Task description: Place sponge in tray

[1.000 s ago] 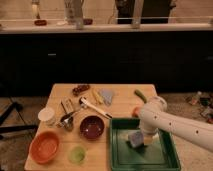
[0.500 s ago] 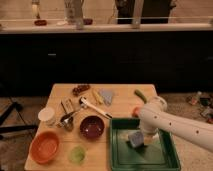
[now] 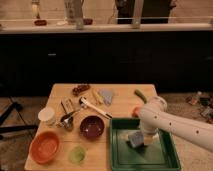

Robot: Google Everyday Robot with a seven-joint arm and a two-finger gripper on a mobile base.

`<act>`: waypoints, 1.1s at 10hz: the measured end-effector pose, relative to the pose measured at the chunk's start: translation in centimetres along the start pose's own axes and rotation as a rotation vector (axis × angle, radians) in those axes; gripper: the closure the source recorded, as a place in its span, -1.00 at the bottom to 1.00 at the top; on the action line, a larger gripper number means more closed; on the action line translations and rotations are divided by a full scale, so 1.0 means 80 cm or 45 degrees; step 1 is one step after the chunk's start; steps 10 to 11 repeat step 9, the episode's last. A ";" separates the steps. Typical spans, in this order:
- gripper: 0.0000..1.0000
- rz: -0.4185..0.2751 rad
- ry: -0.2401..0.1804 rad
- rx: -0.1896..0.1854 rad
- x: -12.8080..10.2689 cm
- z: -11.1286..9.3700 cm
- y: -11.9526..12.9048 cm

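Little has shifted since the earlier frames: the arm hangs over the same spot, with the gripper (image 3: 141, 137) low inside the green tray (image 3: 167, 159).

Camera view: the sponge (image 3: 135, 139), bluish-grey, sits at the gripper, on or just above the tray floor. Whether the fingers clamp it or have let go cannot be told. Judgement: placement is essentially complete, with at least withdrawal remaining. The maroon bowl (image 3: 92, 126) stands beside the tray.
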 end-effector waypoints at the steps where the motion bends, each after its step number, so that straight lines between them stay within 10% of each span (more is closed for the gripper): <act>1: -0.28 0.000 0.000 0.000 0.000 0.000 0.000; 3: -0.58 0.000 0.000 0.000 0.000 0.000 0.000; 11: -0.60 0.000 0.000 0.000 0.000 0.000 0.000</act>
